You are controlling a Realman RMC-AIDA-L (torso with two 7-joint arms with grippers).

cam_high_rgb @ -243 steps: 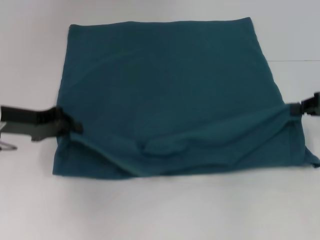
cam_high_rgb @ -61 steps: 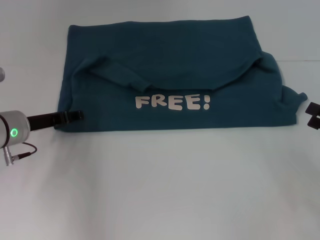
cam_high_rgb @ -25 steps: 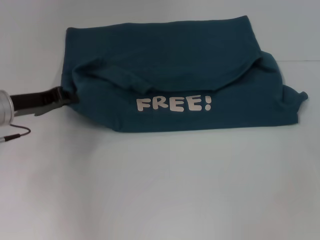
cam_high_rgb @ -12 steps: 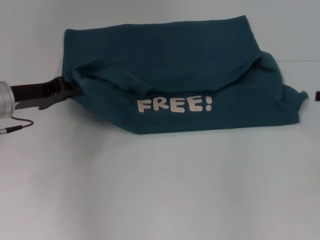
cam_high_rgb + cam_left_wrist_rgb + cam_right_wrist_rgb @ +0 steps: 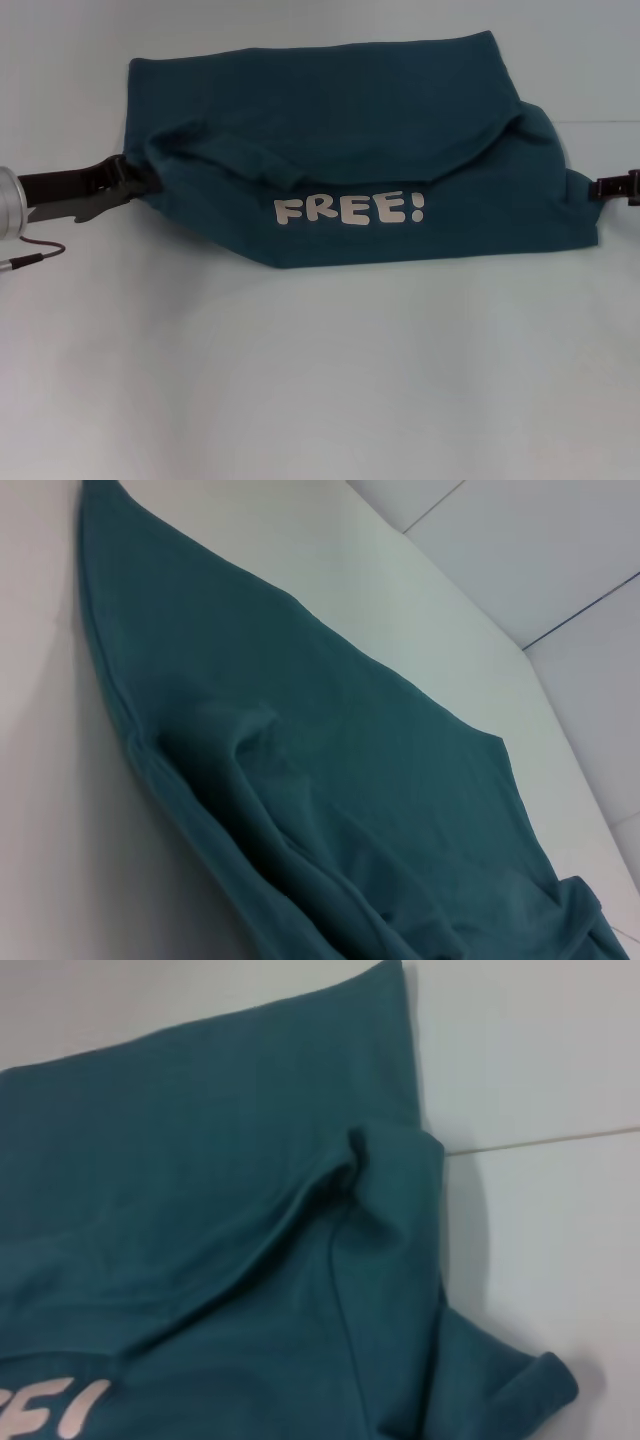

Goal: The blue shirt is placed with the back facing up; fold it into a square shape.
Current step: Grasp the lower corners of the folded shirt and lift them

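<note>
Left gripper (image 5: pixel 135 178) low at the left edge of the blue shirt (image 5: pixel 340 130), reaching in from the left and touching the cloth where the folded-over layer begins; apparently closed on that edge, judging by the pucker drawn toward it, yet impossible to tell for certain, the fingertips being lost in the fold.

Blue shirt spread across the far middle of the white table (image 5: pixel 320 380), near half folded back over the far half; white "FREE!" lettering (image 5: pixel 349 209) turned up on the near flap; a loose ridge of cloth crossing from the left corner toward the middle, a rounded fold rising at the right.

Right gripper (image 5: pixel 612 187) just in view at the right border, level with the shirt's right corner, touching or nearly touching the cloth; open, together or clamped: cannot tell, with only a dark tip showing.

Probably mid-fold: one fold laid, corners being taken for the next; shape wide rather than square.

Next move, by judgement: secure both side edges, lift evenly, carry the cloth across to square it; smooth the ridge first, or risk a lopsided bundle.
</note>
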